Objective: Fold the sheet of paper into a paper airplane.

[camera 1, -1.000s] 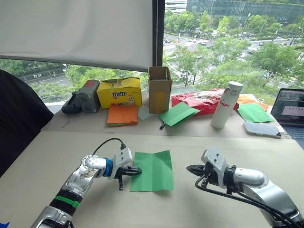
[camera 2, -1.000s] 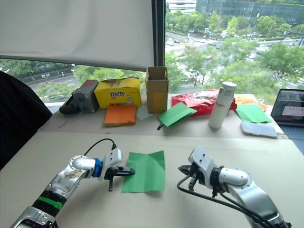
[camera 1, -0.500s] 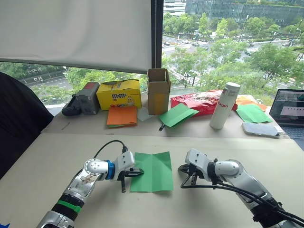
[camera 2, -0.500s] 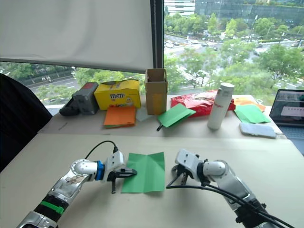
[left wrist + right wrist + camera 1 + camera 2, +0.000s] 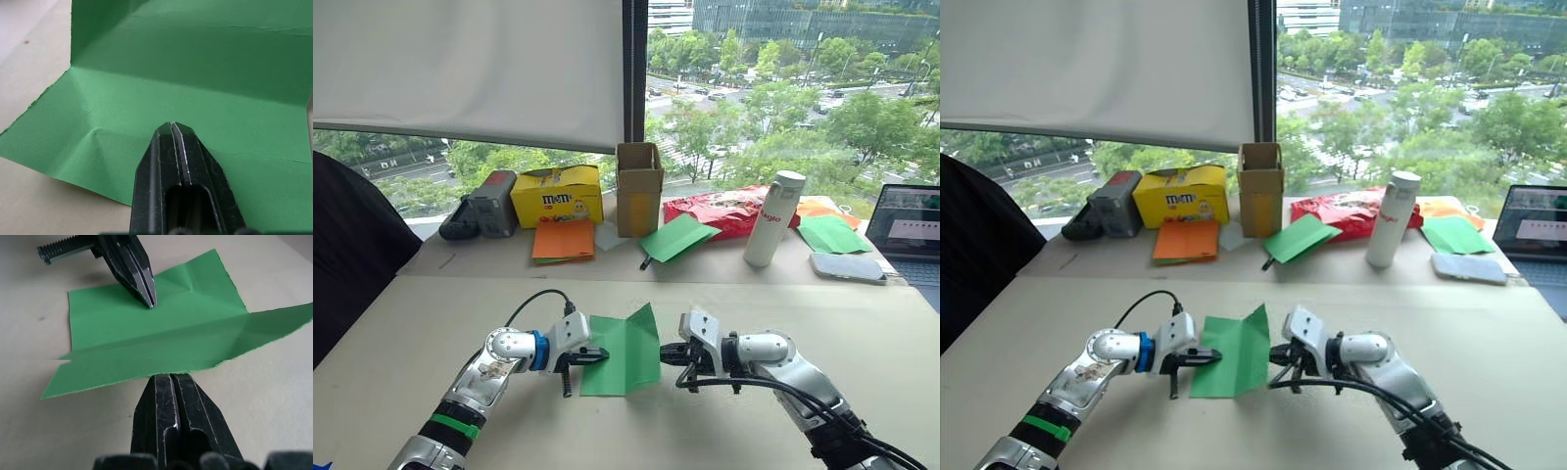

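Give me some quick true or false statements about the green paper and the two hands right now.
1. The sheet of paper lies fully flat. False: its right half is raised along a crease.
2. The left hand has its closed fingertips on the sheet's left half. True.
3. The right hand is at the sheet's right edge. True.
4. The right hand's fingers are spread wide. False: they are closed.
5. The white bottle is lying down. False: it stands upright.
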